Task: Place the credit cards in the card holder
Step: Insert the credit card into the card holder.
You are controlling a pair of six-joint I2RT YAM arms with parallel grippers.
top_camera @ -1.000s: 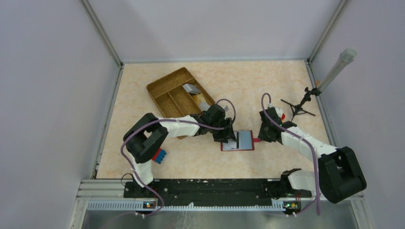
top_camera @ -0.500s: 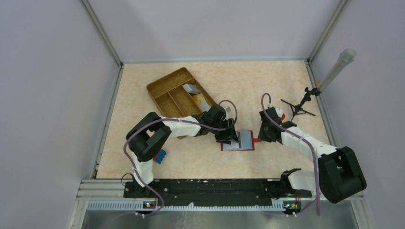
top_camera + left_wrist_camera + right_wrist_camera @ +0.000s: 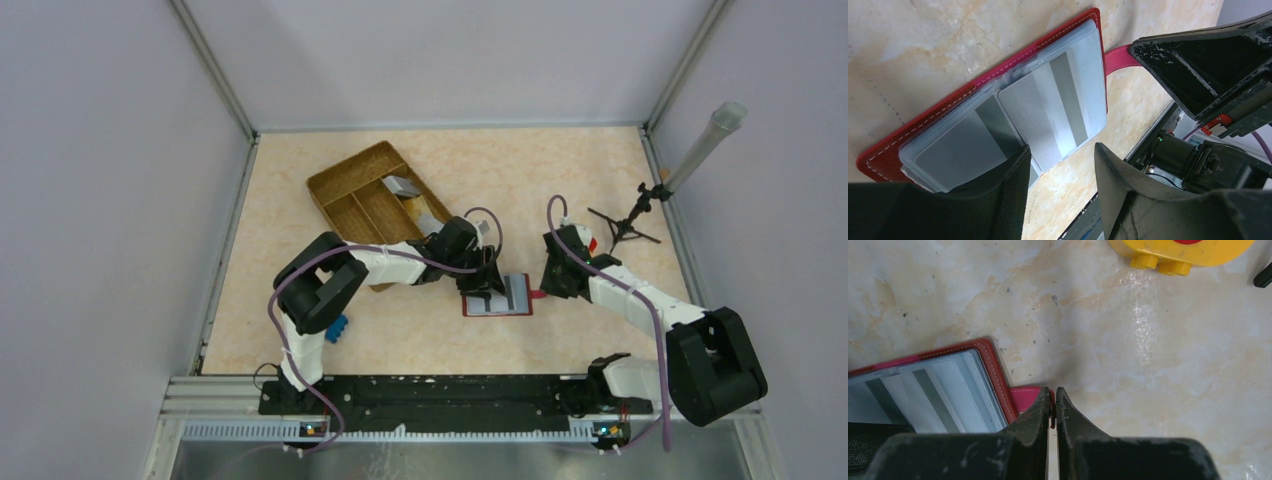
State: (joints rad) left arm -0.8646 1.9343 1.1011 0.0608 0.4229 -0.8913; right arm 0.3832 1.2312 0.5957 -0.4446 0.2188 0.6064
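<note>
Near corner of holder (image 3: 973, 91) and end of a card (image 3: 958, 150) behind a finger of left end effector (image 3: 1060, 195), yellow block (image 3: 1183, 250) cut off by top edge, tip of tab (image 3: 1025, 395) lost between fingers of right end effector (image 3: 1053, 405), tray (image 3: 346, 165) contents too small to tell

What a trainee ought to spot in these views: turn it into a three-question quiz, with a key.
1. True or false: the card holder lies shut.
2. What does the right end effector pinch? A the holder's red tab; B a yellow block; C a blue block.
3. Name the end effector that hangs over the holder with its jaws apart.
Key: 1 false, it lies open; 2 A; 3 the left end effector.
</note>
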